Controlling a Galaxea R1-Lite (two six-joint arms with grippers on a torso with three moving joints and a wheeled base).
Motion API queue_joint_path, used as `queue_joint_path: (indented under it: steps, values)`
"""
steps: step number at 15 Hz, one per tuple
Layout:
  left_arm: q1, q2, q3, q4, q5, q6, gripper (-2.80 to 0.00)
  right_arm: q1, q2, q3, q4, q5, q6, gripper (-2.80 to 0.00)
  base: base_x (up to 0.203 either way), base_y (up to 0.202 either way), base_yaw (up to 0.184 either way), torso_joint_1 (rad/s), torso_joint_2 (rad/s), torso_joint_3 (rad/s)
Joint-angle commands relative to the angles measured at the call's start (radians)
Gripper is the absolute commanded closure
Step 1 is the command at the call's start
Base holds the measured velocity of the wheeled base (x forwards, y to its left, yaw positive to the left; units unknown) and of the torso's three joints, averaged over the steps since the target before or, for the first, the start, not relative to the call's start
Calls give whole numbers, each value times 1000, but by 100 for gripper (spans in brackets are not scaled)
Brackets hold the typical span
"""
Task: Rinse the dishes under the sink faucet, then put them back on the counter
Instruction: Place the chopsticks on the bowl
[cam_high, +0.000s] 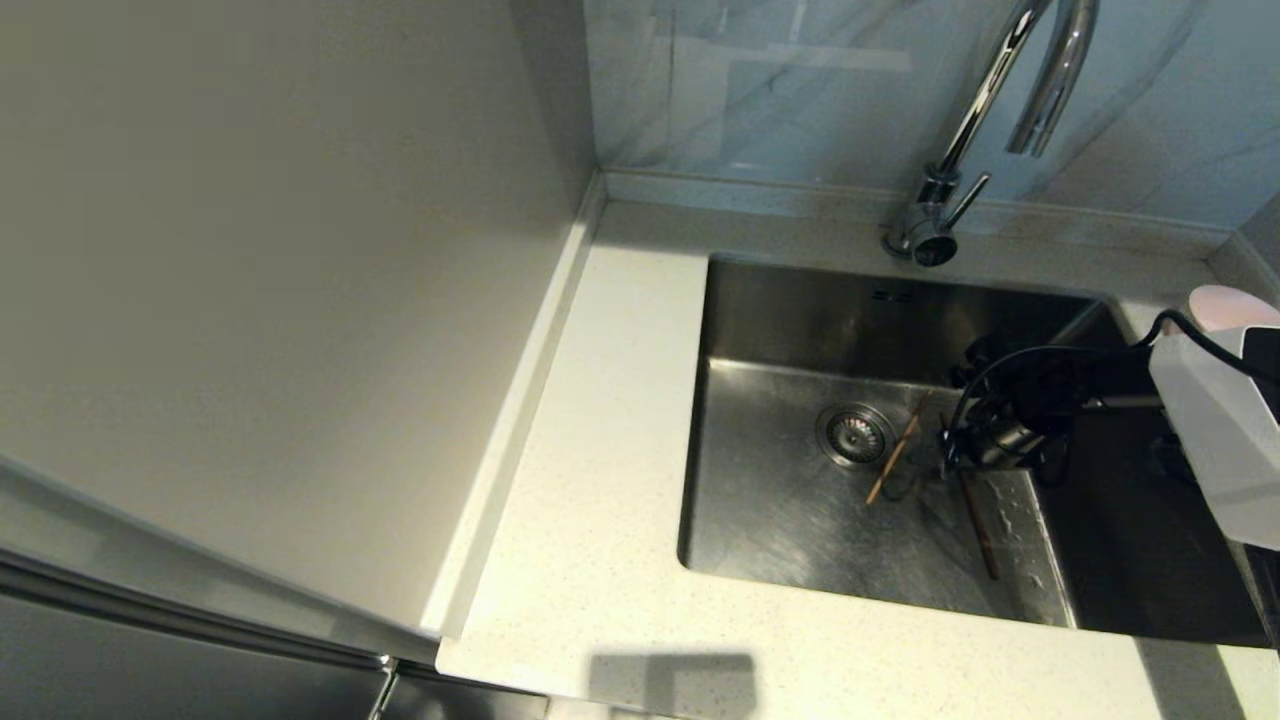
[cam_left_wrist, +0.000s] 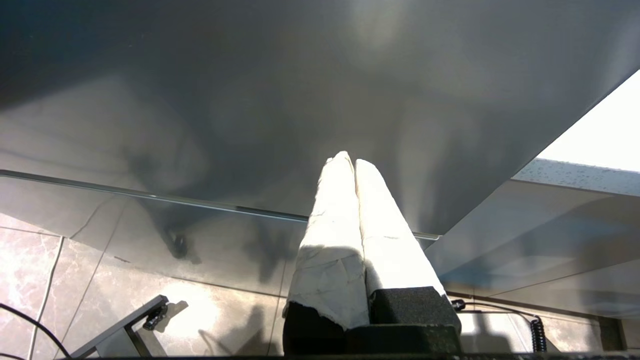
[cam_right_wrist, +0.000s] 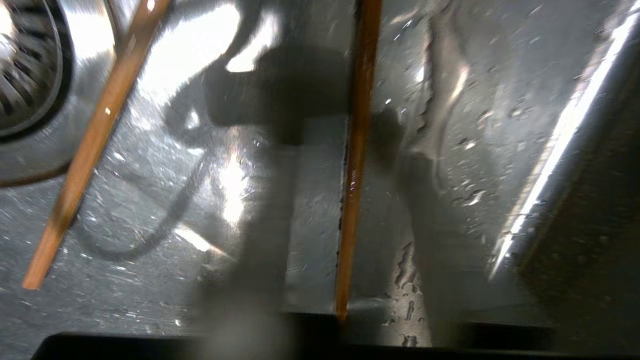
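- The right gripper (cam_high: 955, 462) reaches down into the sink (cam_high: 790, 320), its blurred fingers (cam_right_wrist: 260, 240) straddling one chopstick (cam_right_wrist: 356, 150); they do not pinch it yet.
- The other chopstick (cam_high: 897, 448) lies beside the drain (cam_high: 855, 433) (wet floor).
- The left gripper (cam_left_wrist: 352, 165) is parked below the counter (cam_high: 580, 500), fingers pressed together.
- The pink bowl (cam_high: 1230, 305) sits right of the sink.

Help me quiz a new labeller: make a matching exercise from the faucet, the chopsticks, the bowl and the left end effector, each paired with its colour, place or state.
Things:
1. faucet
2. chopsticks
3. bowl
4. left end effector

Descriptions:
a. pink, right of the sink
b. shut, holding nothing
c. chrome, behind the sink
d. brown, lying in the sink

Pairs: 1-c; 2-d; 3-a; 4-b
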Motion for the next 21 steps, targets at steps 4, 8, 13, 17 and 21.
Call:
queue_joint_path:
  steps: [4, 8, 13, 17, 21]
  values:
    - [0, -3, 0, 0, 0, 0, 0, -1, 15, 13, 5, 3, 2, 0, 0, 0, 0, 0, 0, 0]
    - [0, -3, 0, 0, 0, 0, 0, -1, -3, 4, 4, 0, 0, 0, 0, 0, 0, 0, 0, 0]
    - [0, -3, 0, 0, 0, 0, 0, -9, -62, 17, 5, -5, -1, 0, 0, 0, 0, 0, 0, 0]
    - [0, -3, 0, 0, 0, 0, 0, -10, -93, 48, 5, -6, -20, 0, 0, 0, 0, 0, 0, 0]
    - [0, -3, 0, 0, 0, 0, 0, -10, -91, 57, 1, -43, -44, -280, 0, 0, 0, 0, 0, 0]
